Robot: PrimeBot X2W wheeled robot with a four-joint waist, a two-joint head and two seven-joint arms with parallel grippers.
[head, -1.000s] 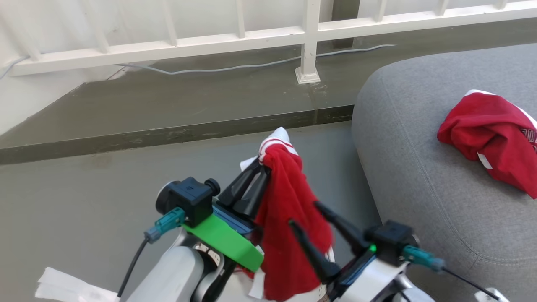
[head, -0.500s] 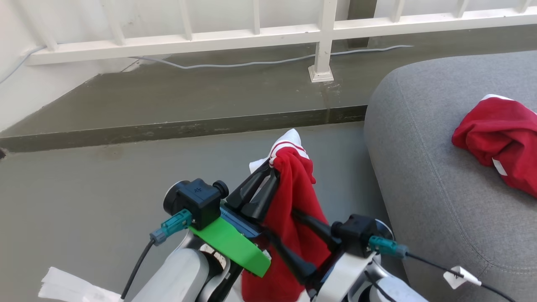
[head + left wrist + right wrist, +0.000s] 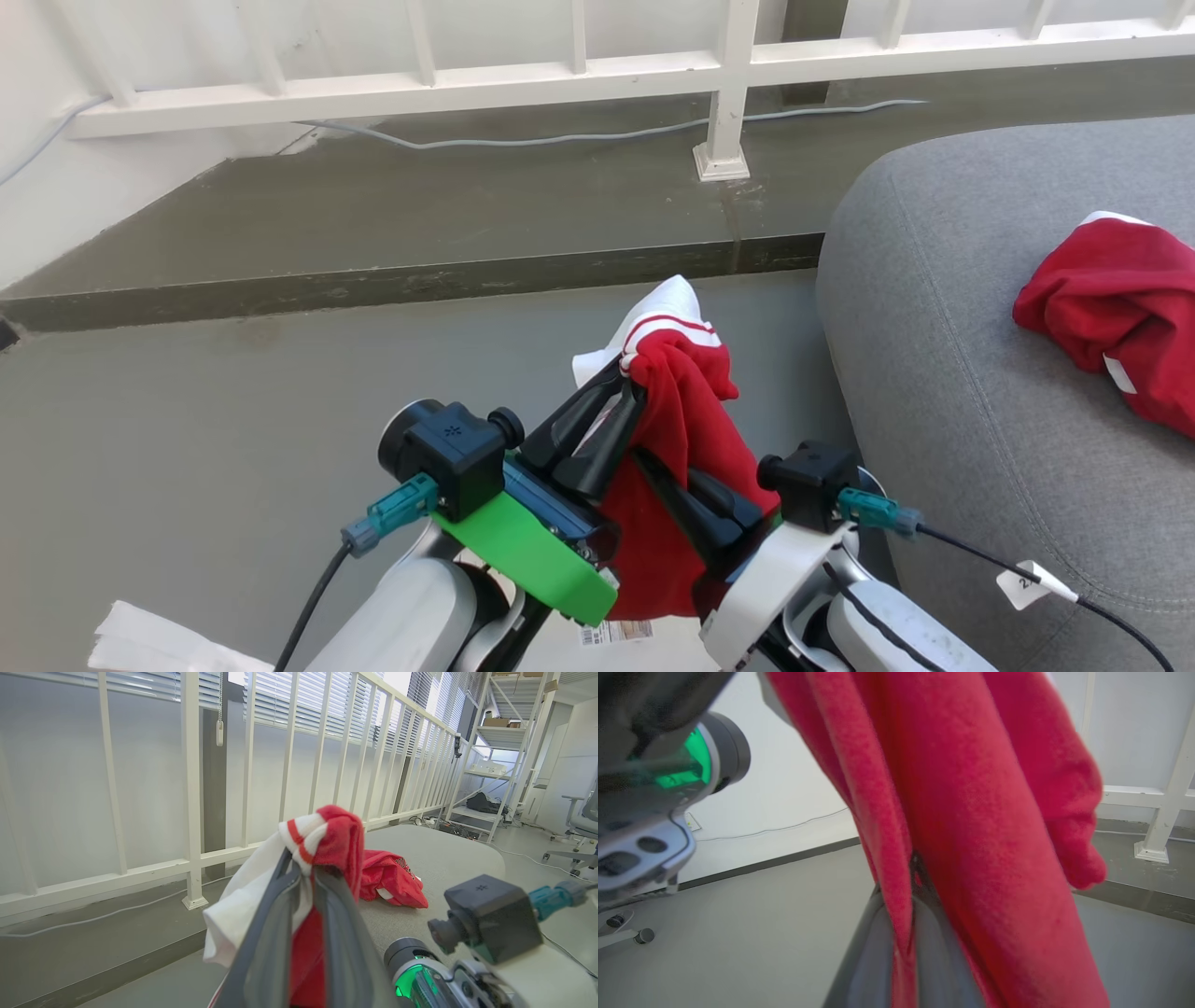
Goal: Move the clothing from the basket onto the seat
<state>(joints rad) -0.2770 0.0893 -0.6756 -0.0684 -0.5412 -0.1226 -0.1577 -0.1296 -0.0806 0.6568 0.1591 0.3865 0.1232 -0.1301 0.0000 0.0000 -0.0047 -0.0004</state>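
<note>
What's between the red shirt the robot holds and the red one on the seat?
In the head view, from the held shirt: a strip of floor, then bare grey seat.

The smooth grey concrete floor (image 3: 233, 439) runs up to a darker raised concrete step (image 3: 420, 215). On the step stands the square foot of a white metal railing post (image 3: 721, 166). A thin pale grey cable (image 3: 560, 141) lies loose along the step and passes behind the post. A flat white sheet, paper or cloth (image 3: 149, 639), lies on the floor at the lower left. At the right stands the large grey woven-fabric upholstered seat (image 3: 980, 401), its rounded corner near the step. A crumpled red fabric garment with white trim (image 3: 1111, 308) lies on the seat's top.
</note>
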